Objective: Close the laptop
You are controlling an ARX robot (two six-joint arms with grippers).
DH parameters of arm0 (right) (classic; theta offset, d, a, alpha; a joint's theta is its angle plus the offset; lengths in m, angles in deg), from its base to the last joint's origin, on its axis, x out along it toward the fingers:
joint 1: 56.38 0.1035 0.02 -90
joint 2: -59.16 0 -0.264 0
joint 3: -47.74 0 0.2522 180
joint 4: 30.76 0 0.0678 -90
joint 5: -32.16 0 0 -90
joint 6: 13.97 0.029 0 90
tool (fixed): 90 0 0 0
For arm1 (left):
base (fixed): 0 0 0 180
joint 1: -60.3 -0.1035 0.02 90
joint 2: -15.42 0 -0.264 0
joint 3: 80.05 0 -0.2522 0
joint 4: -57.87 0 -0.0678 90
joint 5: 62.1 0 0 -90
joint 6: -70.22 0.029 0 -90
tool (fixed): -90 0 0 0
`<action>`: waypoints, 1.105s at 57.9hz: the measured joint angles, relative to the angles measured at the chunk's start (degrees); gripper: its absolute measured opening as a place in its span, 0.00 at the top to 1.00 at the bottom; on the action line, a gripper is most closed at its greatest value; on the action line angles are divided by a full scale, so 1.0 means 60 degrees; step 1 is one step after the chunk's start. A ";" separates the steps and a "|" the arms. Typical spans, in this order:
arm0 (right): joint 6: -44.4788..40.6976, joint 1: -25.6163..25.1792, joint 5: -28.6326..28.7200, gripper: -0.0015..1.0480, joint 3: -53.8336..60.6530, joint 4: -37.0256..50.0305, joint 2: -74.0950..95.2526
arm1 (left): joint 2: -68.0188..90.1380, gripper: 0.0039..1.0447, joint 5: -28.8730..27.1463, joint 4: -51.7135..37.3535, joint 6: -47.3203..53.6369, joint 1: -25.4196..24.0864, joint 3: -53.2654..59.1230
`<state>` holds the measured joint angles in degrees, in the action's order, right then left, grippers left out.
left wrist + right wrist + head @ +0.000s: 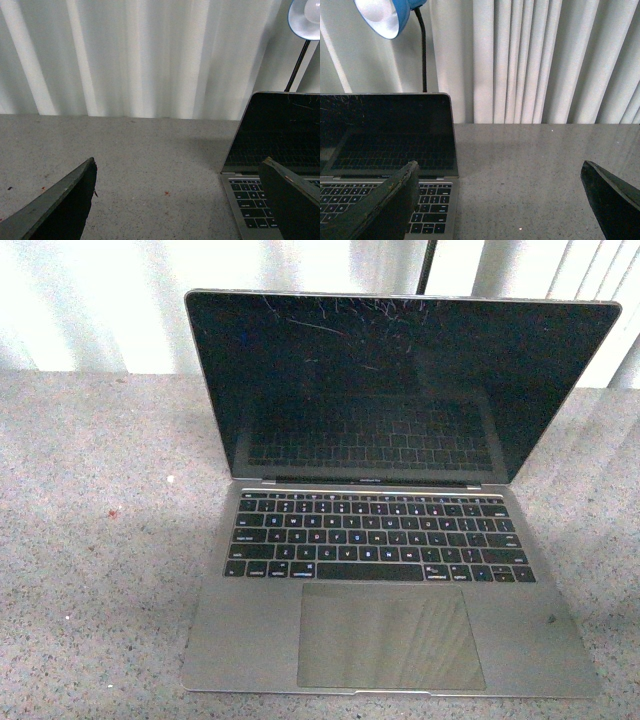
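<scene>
Plainly laptop (380, 540) open, prob. powered off.

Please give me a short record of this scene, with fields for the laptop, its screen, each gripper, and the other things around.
laptop: lies on the grey speckled table, keyboard toward the robot
screen: raised open, dark, scratched near its top edge
left gripper: open, holds nothing, not touching the laptop
right gripper: open, holds nothing, not touching the laptop
behind the laptop: blue lamp on a black stalk, white pleated backdrop
task state: laptop not yet closed
</scene>
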<state>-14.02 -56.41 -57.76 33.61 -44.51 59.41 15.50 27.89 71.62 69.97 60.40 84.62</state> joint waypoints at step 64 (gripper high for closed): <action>0.1147 -0.0175 0.1945 0.07 -0.1195 -0.2685 0.1927 | 0.2404 0.06 -0.1832 0.0980 -0.1865 0.0350 -0.0849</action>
<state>-7.14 -57.46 -46.09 26.45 -60.62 70.98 29.92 16.89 77.50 58.78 62.50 79.53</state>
